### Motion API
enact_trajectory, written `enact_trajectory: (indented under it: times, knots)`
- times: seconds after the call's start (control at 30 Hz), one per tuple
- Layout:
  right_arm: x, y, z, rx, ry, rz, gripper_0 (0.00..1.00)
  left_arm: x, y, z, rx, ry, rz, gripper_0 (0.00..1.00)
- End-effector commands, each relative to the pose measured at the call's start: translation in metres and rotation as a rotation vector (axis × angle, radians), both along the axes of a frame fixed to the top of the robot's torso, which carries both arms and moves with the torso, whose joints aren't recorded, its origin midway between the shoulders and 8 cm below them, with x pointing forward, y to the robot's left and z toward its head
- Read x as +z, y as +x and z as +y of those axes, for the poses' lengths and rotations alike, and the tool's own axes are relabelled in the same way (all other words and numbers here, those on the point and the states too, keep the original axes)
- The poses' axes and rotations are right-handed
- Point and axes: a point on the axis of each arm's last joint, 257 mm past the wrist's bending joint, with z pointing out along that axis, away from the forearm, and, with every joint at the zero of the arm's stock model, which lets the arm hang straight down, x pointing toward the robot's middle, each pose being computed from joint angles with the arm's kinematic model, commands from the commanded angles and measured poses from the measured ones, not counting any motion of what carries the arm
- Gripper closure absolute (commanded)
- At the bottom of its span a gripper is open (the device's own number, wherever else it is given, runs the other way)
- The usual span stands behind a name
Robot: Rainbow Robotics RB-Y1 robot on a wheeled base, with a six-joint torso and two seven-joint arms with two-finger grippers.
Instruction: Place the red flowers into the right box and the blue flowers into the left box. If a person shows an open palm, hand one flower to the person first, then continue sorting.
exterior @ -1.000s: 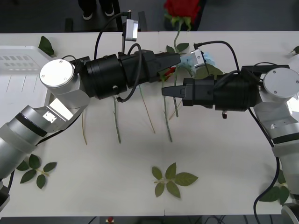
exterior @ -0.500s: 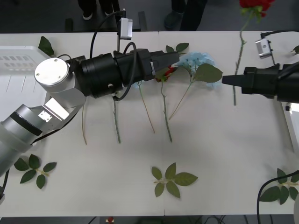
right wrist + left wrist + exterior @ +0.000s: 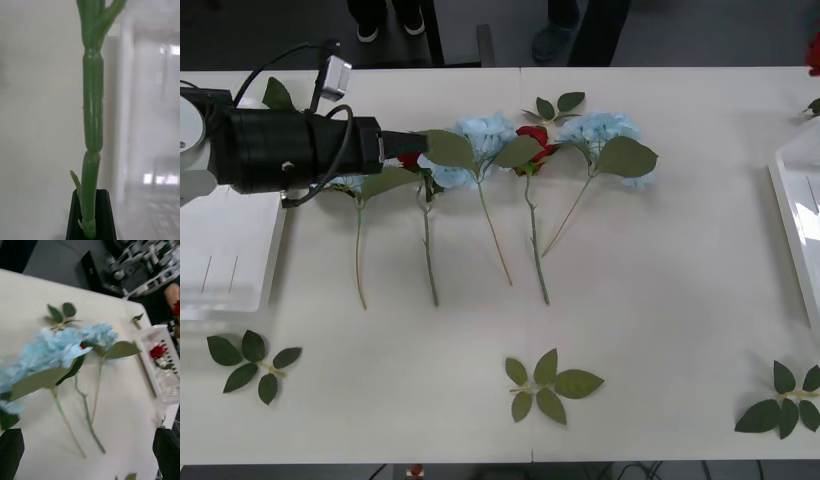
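Green stem point(image 3: 92, 123) pinched between right fingers point(image 3: 106, 213)

You have a white table point(image 3: 660, 330) carrying a row of blue flowers point(image 3: 485, 135) and red flowers point(image 3: 532, 137) toward twelve o'clock, leaf sprigs point(image 3: 548, 385) at six, trays at nine point(image 3: 220, 280) and three point(image 3: 800, 220).

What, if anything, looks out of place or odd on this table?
Nothing looks spilled or broken. The odd ones out are loose leaf sprigs with no bloom, scattered on the table near its front edge, apart from the row of flowers.
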Motion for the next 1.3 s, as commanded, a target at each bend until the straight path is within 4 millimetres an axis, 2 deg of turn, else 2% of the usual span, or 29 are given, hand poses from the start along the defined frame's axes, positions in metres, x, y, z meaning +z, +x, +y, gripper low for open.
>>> enact_trajectory:
  times: [0.03, 0.1, 0.2, 0.23, 0.33, 0.47, 0.63, 0.7, 0.87, 0.93, 1.0, 1.03, 1.17, 1.3]
  knots:
    - [-0.005, -0.033, -0.069, -0.056, -0.133, 0.047, 1.00, 0.005, 0.003, 0.026, 0.083, 0.029, 0.129, 0.00]
    - [-0.012, -0.053, -0.097, -0.105, -0.179, 0.074, 1.00, -0.007, 0.001, 0.043, 0.121, 0.093, 0.195, 0.00]
    - [-0.026, -0.074, -0.122, -0.157, -0.216, 0.103, 1.00, -0.023, -0.006, 0.062, 0.180, 0.173, 0.304, 0.00]
    - [-0.032, -0.083, -0.132, -0.181, -0.237, 0.119, 1.00, -0.029, -0.009, 0.076, 0.219, 0.229, 0.351, 0.00]
    - [-0.044, -0.094, -0.149, -0.230, -0.268, 0.138, 1.00, -0.040, -0.015, 0.100, 0.306, 0.349, 0.423, 0.00]
    - [-0.063, -0.102, -0.163, -0.273, -0.268, 0.166, 1.00, -0.050, -0.023, 0.119, 0.422, 0.435, 0.519, 0.00]
    - [-0.083, -0.097, -0.171, -0.301, -0.294, 0.166, 1.00, -0.061, -0.022, 0.125, 0.527, 0.491, 0.557, 0.00]
    - [-0.089, -0.094, -0.172, -0.308, -0.310, 0.166, 1.00, -0.066, -0.019, 0.122, 0.560, 0.501, 0.558, 0.00]
    - [-0.088, -0.084, -0.164, -0.296, -0.307, 0.157, 0.99, -0.087, -0.016, 0.114, 0.612, 0.578, 0.546, 0.00]
    - [-0.086, -0.080, -0.158, -0.287, -0.290, 0.154, 0.87, -0.096, -0.015, 0.111, 0.623, 0.599, 0.543, 0.00]
    - [-0.081, -0.076, -0.152, -0.281, -0.273, 0.150, 0.67, -0.104, -0.013, 0.107, 0.629, 0.612, 0.538, 0.00]
    - [-0.079, -0.075, -0.151, -0.280, -0.270, 0.150, 0.61, -0.109, -0.012, 0.104, 0.627, 0.615, 0.537, 0.00]
    - [-0.065, -0.068, -0.143, -0.279, -0.244, 0.140, 0.23, -0.128, -0.006, 0.093, 0.623, 0.612, 0.537, 0.00]
    - [-0.046, -0.064, -0.133, -0.278, -0.189, 0.133, 0.15, -0.135, 0.000, 0.089, 0.624, 0.589, 0.544, 0.00]
